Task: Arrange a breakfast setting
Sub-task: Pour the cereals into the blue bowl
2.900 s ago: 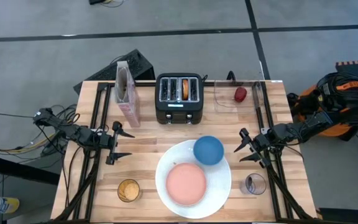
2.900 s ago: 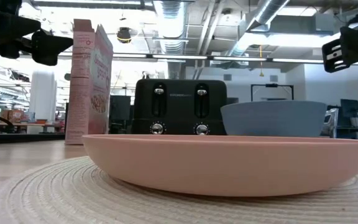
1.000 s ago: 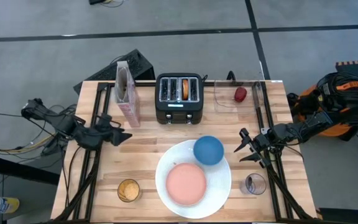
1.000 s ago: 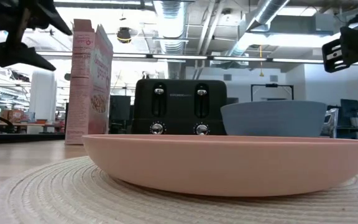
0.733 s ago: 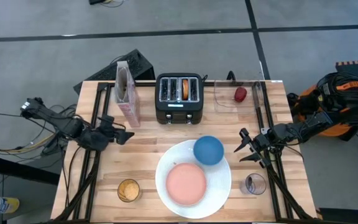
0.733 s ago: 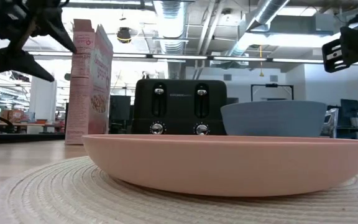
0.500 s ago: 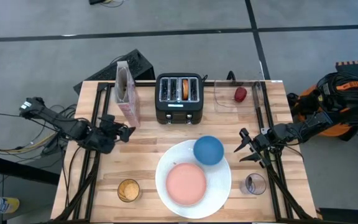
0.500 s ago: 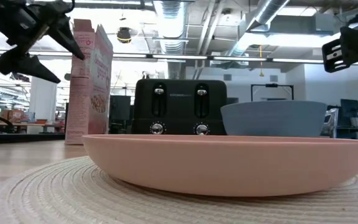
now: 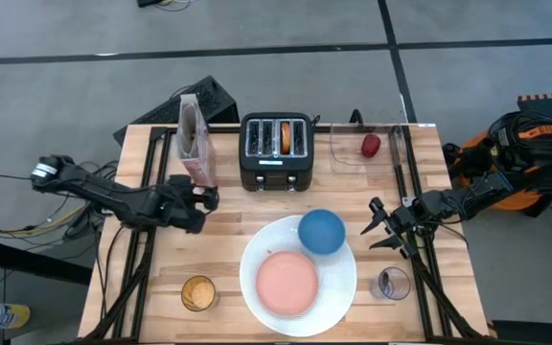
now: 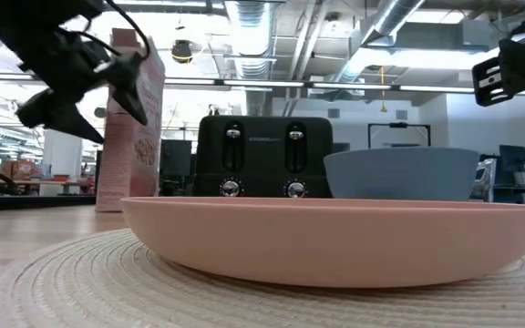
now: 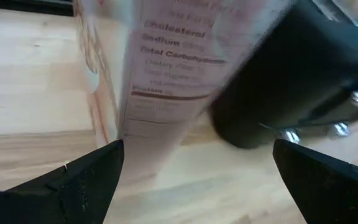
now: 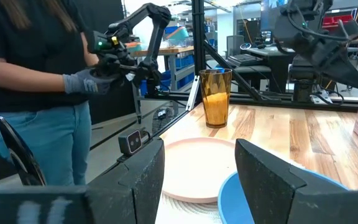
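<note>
High view: your left gripper (image 9: 202,199), fingers spread and empty, sits beside the cereal box (image 9: 195,144); the bagel half (image 9: 285,137) stands upright in the toaster (image 9: 276,152) just beyond. Right gripper (image 9: 374,229), also open, waits farther off.

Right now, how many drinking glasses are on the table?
2: an amber glass left of the white plate, and a clear dark-tinted glass right of it.

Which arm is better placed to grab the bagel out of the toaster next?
Probably the left: its open gripper is beside the toaster holding the bagel; the right gripper waits farther off.
</note>
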Available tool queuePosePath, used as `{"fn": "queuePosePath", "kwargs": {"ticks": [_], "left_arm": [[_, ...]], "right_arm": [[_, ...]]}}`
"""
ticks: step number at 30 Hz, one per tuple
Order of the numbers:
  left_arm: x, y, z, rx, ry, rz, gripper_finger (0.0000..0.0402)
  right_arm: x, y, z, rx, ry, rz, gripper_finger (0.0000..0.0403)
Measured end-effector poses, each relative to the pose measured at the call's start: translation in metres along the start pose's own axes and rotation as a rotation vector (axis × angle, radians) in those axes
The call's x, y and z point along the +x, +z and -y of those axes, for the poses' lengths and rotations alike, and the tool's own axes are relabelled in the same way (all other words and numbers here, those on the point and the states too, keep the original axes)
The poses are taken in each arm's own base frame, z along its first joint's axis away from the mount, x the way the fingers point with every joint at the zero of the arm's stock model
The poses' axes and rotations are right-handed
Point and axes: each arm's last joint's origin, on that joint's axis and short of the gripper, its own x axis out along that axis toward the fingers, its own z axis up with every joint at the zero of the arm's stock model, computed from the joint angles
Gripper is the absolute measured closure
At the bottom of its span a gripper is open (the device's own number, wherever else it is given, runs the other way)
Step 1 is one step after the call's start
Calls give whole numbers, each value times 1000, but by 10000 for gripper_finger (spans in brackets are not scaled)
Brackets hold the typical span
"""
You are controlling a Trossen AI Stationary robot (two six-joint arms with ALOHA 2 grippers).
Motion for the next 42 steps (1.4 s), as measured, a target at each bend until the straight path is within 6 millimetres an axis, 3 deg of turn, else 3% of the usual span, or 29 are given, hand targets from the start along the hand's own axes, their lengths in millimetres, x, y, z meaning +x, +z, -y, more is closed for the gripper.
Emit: {"fn": "queuePosePath", "kwargs": {"ticks": [10, 22, 32, 37, 42], "left_arm": [[32, -9, 7, 3, 136, 98, 3], [61, -17, 3, 45, 277, 291, 3], [82, -25, -1, -28, 333, 408, 4], [92, -30, -1, -37, 342, 454, 23], [98, -32, -1, -52, 346, 452, 68]], "right_arm": [[0, 0, 0, 0, 0, 0, 186], [0, 0, 0, 0, 0, 0, 186], [0, 0, 0, 0, 0, 0, 186], [0, 0, 0, 0, 0, 0, 186], [0, 0, 0, 0, 0, 0, 186]]}}
